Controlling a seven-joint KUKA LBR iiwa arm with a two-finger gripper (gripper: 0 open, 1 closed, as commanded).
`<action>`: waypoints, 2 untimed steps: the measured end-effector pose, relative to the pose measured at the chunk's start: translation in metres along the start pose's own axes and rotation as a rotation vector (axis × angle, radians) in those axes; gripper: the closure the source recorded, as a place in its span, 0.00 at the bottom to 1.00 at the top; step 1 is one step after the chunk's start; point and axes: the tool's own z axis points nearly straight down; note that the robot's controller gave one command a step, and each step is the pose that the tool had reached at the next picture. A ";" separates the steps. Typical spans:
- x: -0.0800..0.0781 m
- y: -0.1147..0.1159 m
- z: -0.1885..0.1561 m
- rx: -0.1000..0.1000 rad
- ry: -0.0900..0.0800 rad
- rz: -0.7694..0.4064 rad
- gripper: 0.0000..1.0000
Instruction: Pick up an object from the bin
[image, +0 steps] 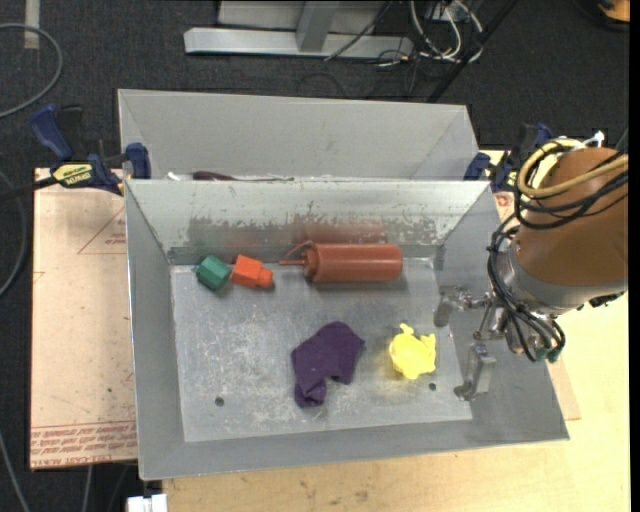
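The grey metal bin (300, 205) holds a red-brown cylinder (355, 265) at the back, a crumpled purple cloth (325, 362), a yellow lump (412, 354) and 2 small blocks. The gripper (460, 345) hangs spread and empty just right of the yellow lump. Nothing is picked yet.

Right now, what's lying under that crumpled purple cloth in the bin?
The purple cloth lies bunched on the grey bin floor, with bare metal all round it. Whatever might sit beneath its folds is covered, so I cannot tell.
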 end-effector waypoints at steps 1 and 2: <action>-0.002 0.000 -0.004 0.001 -0.008 -0.003 0.00; -0.030 -0.007 0.063 0.002 -0.012 -0.057 0.00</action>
